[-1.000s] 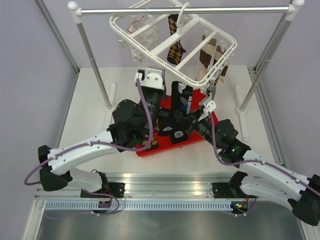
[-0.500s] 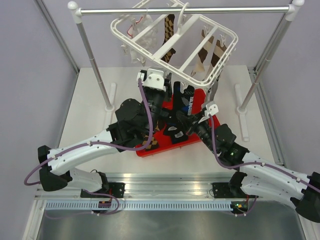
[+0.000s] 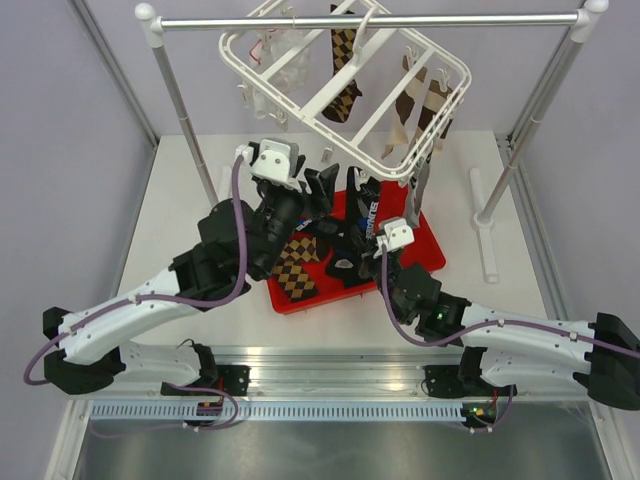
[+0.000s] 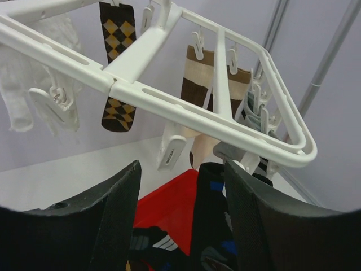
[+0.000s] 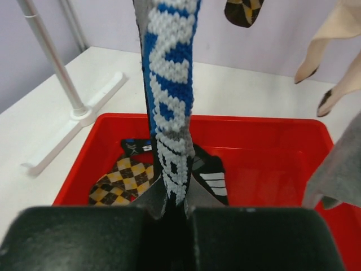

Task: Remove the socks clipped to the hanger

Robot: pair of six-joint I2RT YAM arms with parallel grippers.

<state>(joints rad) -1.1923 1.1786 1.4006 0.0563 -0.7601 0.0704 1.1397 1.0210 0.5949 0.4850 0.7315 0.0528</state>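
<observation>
A white desk (image 3: pixel 180 200) walled in pale grey carries a red bin (image 3: pixel 432 255), with a silver rail stand (image 3: pixel 450 18) across the far side. The right gripper (image 5: pixel 174 212) has its fingers (image 5: pixel 84 237) clenched on the lower end of a black sock with blue and white marks (image 5: pixel 169 84), which rises straight up from them. Just beyond those fingers, in the bin, lie a mustard argyle sock (image 5: pixel 121 180) and a dark sock with white stripes (image 5: pixel 211 175); a grey sock (image 5: pixel 338 169) hangs to their right. The left gripper (image 4: pixel 181 169) points forward with its fingers (image 4: pixel 113 209) spread wide and grasping nothing; the black sock shows through the gap between them. Above and beyond them hangs the white plastic hanger (image 4: pixel 169 104), tilted. Clipped to it are a second argyle sock (image 4: pixel 117 68) up and to the left of the fingers, two brown-cream striped socks (image 4: pixel 197 79) straight beyond, and a white cloth (image 4: pixel 34 96) at far left.
</observation>
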